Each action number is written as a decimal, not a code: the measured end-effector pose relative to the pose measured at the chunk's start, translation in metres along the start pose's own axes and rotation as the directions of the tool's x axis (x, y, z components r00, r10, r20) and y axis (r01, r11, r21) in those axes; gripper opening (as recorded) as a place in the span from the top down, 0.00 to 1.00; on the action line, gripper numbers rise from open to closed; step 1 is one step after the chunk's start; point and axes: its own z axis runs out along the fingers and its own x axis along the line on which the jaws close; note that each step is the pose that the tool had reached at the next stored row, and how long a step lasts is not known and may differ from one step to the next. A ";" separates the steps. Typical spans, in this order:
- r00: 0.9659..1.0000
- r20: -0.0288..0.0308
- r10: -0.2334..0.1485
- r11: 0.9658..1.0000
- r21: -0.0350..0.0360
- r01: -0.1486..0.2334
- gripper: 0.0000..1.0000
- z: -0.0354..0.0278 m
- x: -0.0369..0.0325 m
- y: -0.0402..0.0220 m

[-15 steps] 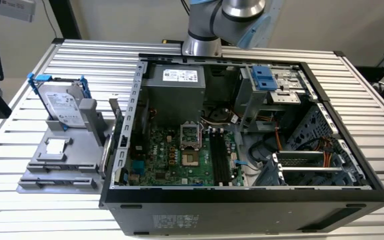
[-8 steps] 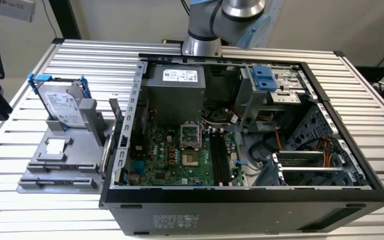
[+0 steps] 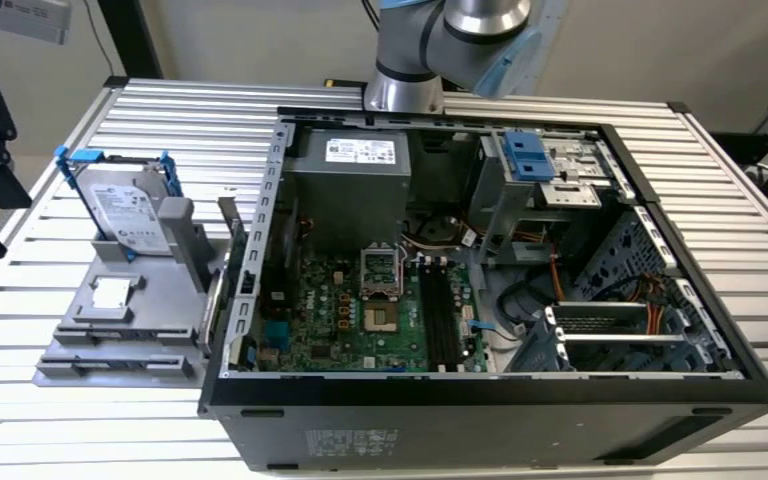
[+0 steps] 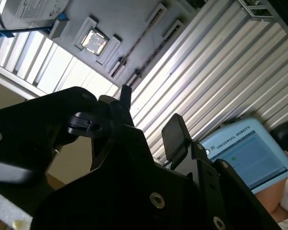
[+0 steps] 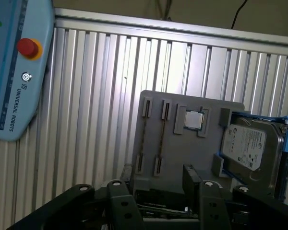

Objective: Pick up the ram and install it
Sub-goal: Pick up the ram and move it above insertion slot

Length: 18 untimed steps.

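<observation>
Slatted table (image 5: 86, 96): claw (image 5: 158, 175) (spread, empty) near holder (image 5: 182, 151).

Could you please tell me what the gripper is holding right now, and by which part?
Nothing is held: the gripper is open, with only empty space between its fingers.

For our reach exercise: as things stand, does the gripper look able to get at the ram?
Probably yes: the ram stands edge-up in the gray holder with nothing over it, and the open gripper hangs above.
</observation>
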 end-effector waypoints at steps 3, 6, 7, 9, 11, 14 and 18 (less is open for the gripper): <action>1.000 0.000 0.000 1.000 0.000 0.000 0.00 0.0000 0.0000 0.0000; 1.000 0.000 0.026 1.000 0.000 -0.026 0.00 0.0012 0.0000 -0.0001; 0.999 0.000 0.037 0.999 0.000 -0.037 0.00 0.0017 0.0000 0.0000; 0.999 0.000 0.047 0.999 0.000 -0.047 0.00 0.0035 0.0000 -0.0001; 0.999 0.000 0.050 0.999 0.001 -0.050 0.00 0.0062 0.0000 -0.0001; 0.999 0.000 0.052 0.999 0.001 -0.052 0.00 0.0104 0.0000 -0.0002; 0.998 0.000 0.056 0.998 0.001 -0.056 0.00 0.0169 0.0000 -0.0004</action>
